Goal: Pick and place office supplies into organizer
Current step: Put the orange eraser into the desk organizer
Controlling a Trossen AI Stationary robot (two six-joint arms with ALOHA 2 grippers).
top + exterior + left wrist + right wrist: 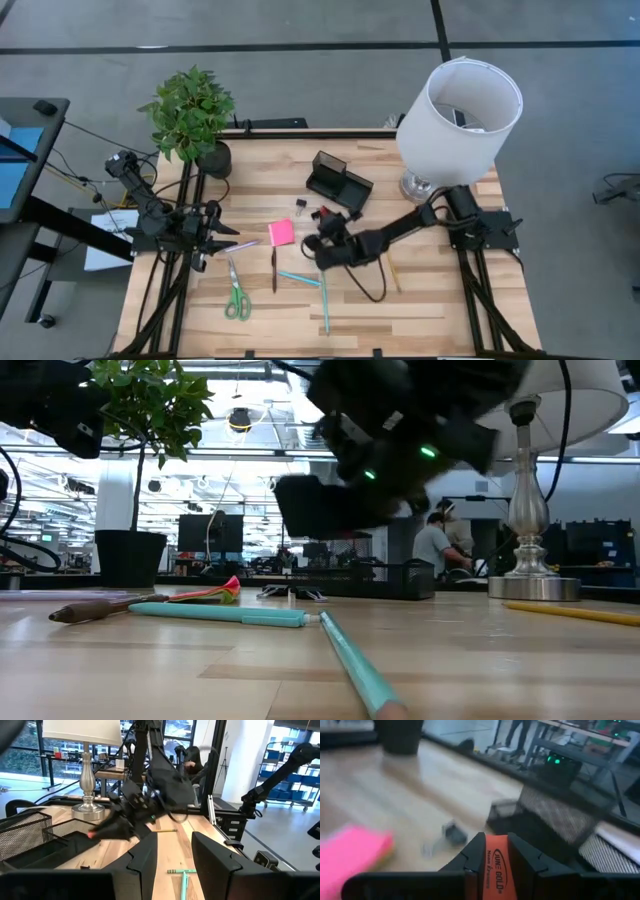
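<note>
Red-orange eraser (495,865) is sitting pinched between the right gripper (496,854) fingers, lettering still readable, and it's hanging in the air just short of the black mesh organizer (555,817). So the grab looks done and the carry is underway, I'd guess.

What's worrying me: only a narrow strip of the eraser is showing between the pads, so a jerky swing could be twisting it loose before it's over the tray. The organizer is light mesh too, so I figure coming in low could be shoving it along the wood table (420,300) instead of dropping into it.

View differences are fun here. High view is laying out everything else waiting: pink sticky-note pad (281,233), green-handled scissors (237,297), teal pens (300,279), a black clip (301,206). It's barely showing the eraser though. Low view is just giving a blurry dark gripper overhead.

Left gripper (205,240) is parked at the table's left edge, fingers apart, nothing in them.
</note>
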